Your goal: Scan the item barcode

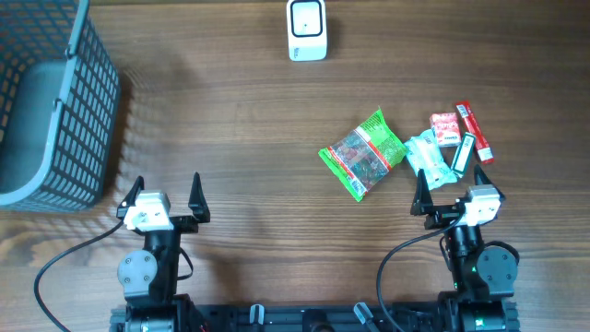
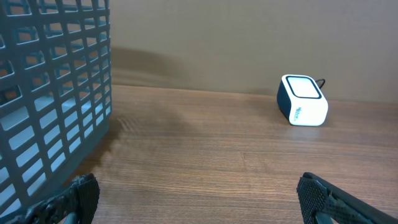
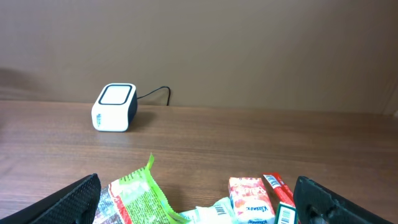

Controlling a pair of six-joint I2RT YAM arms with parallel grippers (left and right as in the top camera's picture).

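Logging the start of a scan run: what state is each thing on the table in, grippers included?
Left gripper: open, holding nothing.
Right gripper: open, holding nothing.
Grey plastic lattice basket: upright, at the table's left.
White box-shaped barcode scanner: upright, window facing up, untouched.
Green crinkly snack packet: lying flat, unheld.
Pale blue tissue pack: lying flat, unheld.
Red-and-white small carton: lying flat.
Red stick packet: lying flat.

Overhead looked straight down on the table (image 1: 240, 138), scanner (image 1: 306, 30) at the far edge. Both wrist views sat low and level, facing the scanner from well back: left wrist saw it right of centre, right wrist left of centre. All three shared it.
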